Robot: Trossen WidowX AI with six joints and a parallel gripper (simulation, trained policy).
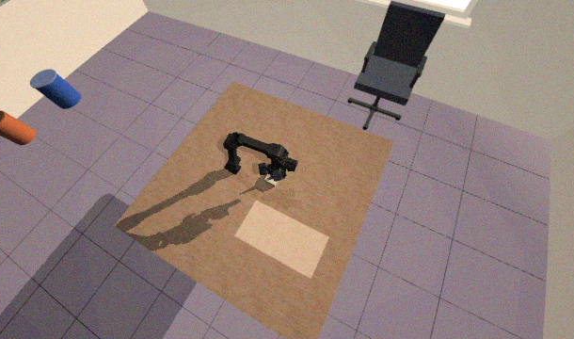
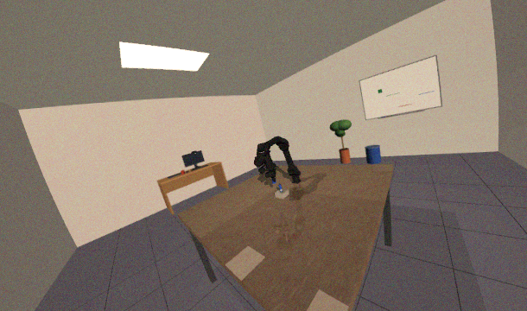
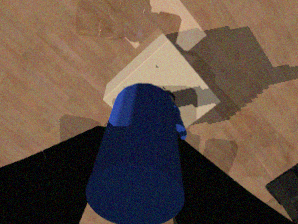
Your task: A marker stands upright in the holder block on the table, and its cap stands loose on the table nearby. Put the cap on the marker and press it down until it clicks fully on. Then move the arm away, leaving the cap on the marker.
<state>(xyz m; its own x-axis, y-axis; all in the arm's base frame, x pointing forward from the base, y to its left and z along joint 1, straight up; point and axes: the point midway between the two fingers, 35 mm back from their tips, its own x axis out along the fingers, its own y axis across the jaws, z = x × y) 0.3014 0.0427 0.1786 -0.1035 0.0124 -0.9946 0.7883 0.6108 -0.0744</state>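
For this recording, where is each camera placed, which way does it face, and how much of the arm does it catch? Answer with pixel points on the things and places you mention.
Top: high above, looking steeply down at the table point(image 1: 353, 160) point(image 2: 324, 225); the whole arm shows, small.
Exterior: beyond one end of the table, looking along it toward the arm and far walls; the whole arm shows, gripper point(image 2: 274, 181) point(image 3: 137, 150) included.
Wrist: on the hand, looking past its dark fingers at the blue cap point(image 3: 142, 155) and the pale holder block point(image 3: 160, 65) point(image 2: 282, 194).
Shared: top and exterior both show the blue bin point(image 1: 56, 89) point(image 2: 373, 155).
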